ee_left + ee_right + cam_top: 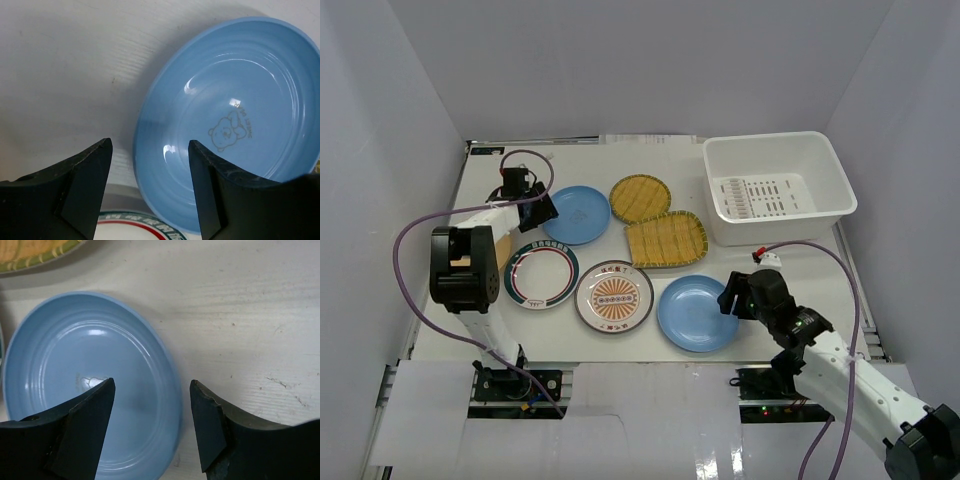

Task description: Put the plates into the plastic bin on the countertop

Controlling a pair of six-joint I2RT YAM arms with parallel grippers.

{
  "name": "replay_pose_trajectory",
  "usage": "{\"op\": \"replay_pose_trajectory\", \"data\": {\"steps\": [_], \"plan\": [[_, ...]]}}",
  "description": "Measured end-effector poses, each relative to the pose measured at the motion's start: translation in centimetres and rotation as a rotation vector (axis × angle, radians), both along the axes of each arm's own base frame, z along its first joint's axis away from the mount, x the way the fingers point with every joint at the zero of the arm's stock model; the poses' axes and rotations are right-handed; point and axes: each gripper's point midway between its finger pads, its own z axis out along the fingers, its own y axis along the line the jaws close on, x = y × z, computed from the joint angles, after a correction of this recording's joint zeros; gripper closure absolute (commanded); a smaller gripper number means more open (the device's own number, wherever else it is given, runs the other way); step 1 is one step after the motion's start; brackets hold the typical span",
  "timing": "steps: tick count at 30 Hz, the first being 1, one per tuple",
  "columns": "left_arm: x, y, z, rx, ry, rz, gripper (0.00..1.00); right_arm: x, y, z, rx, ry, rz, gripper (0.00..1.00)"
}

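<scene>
Seven plates show on the white countertop (650,160). The far blue plate (578,214) lies at the left, the near blue plate (695,313) at front right. Between them lie a round woven plate (640,198), a squarish woven plate (666,240), and two white patterned plates (541,274) (614,296). The yellow-orange plate is not clearly visible. The white plastic bin (775,140) stands at the back right. My left gripper (542,210) (150,145) is open, its fingers either side of the far blue plate's (235,100) left rim. My right gripper (730,300) (152,385) is open, either side of the near blue plate's (75,375) right rim.
White walls close in the table on three sides. A purple cable (820,248) runs over the table by the right arm. A tan patch (503,244) shows beside the left arm. The green-and-red-rimmed plate (135,225) lies just below the left fingers.
</scene>
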Motion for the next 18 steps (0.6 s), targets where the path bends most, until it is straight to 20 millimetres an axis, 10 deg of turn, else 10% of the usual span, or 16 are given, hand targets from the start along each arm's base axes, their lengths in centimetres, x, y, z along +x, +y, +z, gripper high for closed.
{"op": "replay_pose_trajectory", "data": {"steps": [6, 14, 18], "plan": [[0.9, -0.5, -2.3, -0.016, 0.045, -0.028, 0.45, -0.7, -0.6, -2.4, -0.038, 0.079, -0.027, 0.33], [1.3, -0.6, -2.2, -0.028, 0.034, -0.039, 1.0, -0.6, -0.5, -3.4, -0.033, 0.1, -0.052, 0.56], [1.5, -0.8, -0.9, -0.037, 0.005, -0.041, 1.0, -0.6, -0.7, -3.6, -0.036, 0.104, -0.062, 0.76]]}}
